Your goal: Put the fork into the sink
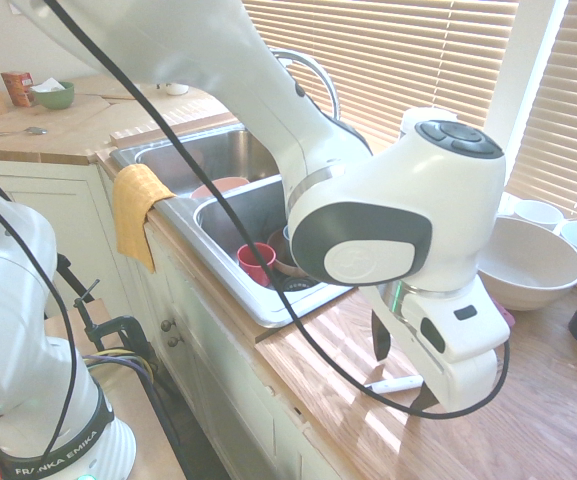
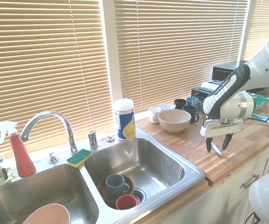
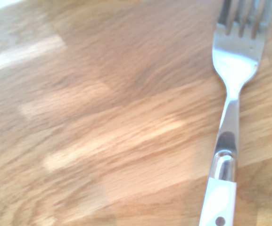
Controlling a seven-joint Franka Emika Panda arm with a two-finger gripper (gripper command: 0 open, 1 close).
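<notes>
"FRANKA EMIKA" on band round robot arm base; no other txt legible

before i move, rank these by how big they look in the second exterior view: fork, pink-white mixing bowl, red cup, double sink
1. Double sink
2. Mixing bowl
3. Red cup and fork: unsure; the cup is nearer the camera, and the fork is long but thin
</notes>
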